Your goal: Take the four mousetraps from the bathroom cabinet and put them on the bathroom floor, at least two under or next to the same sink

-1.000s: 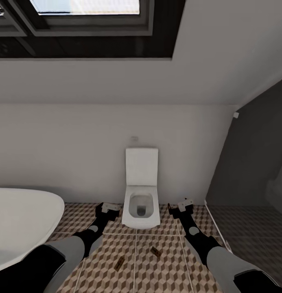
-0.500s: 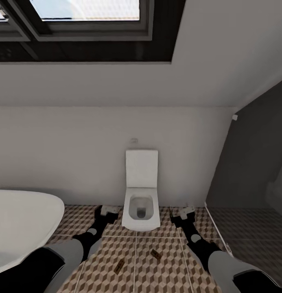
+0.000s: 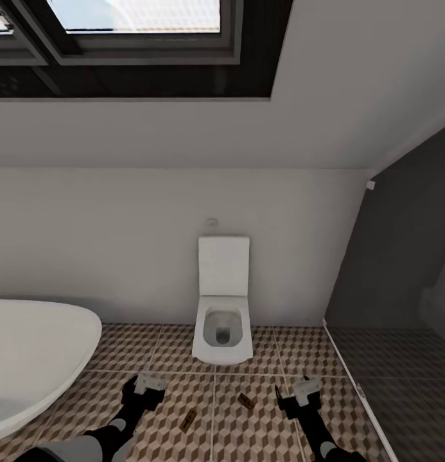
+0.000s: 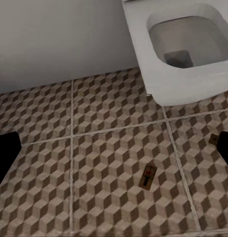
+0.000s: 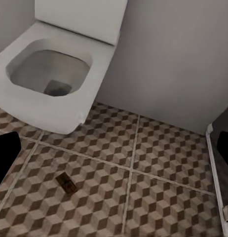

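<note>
**tilefan:** So two mousetraps are on the bathroom floor (image 3: pixel 183 372) in front of the toilet (image 3: pixel 222 333): one mousetrap (image 3: pixel 188 418) nearer the left gripper (image 3: pixel 147 387), the other mousetrap (image 3: pixel 246 400) nearer the right gripper (image 3: pixel 304 393). Why there? The task wants at least two by a sink.

**r1_lurker:** My guess is they count for the "same floor surface" part, but I can't see a sink or the cabinet here, just the bathtub (image 3: pixel 36 353) off to the left, so the sink condition looks unmet. Both hands are empty. In the wrist views each one's fingers sit wide apart at the frame edges, so both are spread open and hovering well above the tiles. Traps are tiny in the head view, so I can't tell which way up they lie.
</note>
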Available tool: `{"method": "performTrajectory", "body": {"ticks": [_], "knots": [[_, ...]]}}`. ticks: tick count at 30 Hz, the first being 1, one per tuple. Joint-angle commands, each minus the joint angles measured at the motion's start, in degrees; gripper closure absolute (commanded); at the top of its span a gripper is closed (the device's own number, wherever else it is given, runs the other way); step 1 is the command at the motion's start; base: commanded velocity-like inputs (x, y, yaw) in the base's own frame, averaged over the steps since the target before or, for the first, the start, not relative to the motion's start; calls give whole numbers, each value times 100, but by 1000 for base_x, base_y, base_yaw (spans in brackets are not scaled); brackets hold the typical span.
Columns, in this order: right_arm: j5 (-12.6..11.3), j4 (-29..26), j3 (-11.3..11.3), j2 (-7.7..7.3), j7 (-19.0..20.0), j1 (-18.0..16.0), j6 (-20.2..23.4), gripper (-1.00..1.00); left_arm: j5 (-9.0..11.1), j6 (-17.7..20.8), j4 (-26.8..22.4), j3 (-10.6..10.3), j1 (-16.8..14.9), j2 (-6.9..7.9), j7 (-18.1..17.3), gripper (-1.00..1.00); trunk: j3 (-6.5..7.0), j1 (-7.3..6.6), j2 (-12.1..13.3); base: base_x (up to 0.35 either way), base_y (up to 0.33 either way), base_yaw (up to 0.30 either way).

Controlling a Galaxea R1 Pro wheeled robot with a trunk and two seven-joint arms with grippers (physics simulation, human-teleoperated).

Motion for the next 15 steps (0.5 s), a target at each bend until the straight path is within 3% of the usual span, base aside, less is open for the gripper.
{"method": "performTrajectory", "body": {"ticks": [1,10,15], "knots": [[57,7,14,-6,-62,49,-38,-100,32,-34,21,-54,33,24,11,-100,-12,4,-13,0,0,0],[-4,14,14,-26,-78,509,-286,-100,42,-63,21,-51,598,191,35,-100,-12,4,-13,0,0,0],[-304,18,14,-20,-74,636,-427,-100,50,-136,21,-46,833,342,47,-100,-12,4,-13,0,0,0]]}}
